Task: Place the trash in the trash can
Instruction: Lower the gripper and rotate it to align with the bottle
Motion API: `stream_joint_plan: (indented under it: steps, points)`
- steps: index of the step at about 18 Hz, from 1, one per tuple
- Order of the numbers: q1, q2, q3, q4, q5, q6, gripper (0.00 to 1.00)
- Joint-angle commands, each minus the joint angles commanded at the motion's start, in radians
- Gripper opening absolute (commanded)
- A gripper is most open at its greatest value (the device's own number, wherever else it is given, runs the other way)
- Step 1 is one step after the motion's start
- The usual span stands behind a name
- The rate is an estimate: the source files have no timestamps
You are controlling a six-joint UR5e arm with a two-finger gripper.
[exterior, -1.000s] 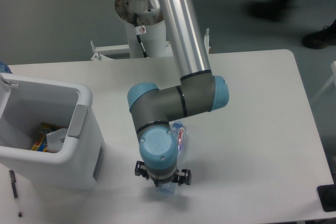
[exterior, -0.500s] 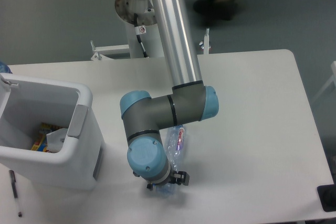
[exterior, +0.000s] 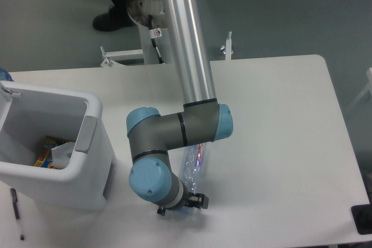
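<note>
Crushed clear plastic bottle (exterior: 193,161) lies on the white counter (exterior: 279,120) near its front edge, its red-white label facing up, and its lower end runs under the arm's blue-capped wrist. The tool (exterior: 181,205) sits at that lower end, mostly hidden beneath the wrist; only small black parts of it show on either side, but it stands open and does not grip the bottle. The trash can (exterior: 93,121), a large white bin with a grey handle panel, stands at the left of the counter, apart from the bottle, with some colourful and whitish items inside. A thin black pen (exterior: 17,213) lies on the counter just beside the bin's front left corner.
</note>
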Motion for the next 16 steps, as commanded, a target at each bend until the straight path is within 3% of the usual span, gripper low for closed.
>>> stream_joint_plan:
  steps: [5, 12, 16]
  points:
    - [0.0, 0.005, 0.0, 0.0, 0.0, 0.0, 0.48]
    - [0.002, 0.026, -0.002, -0.002, -0.021, 0.003, 0.48]
    - [0.018, 0.046, 0.003, -0.002, -0.089, 0.002, 0.48]
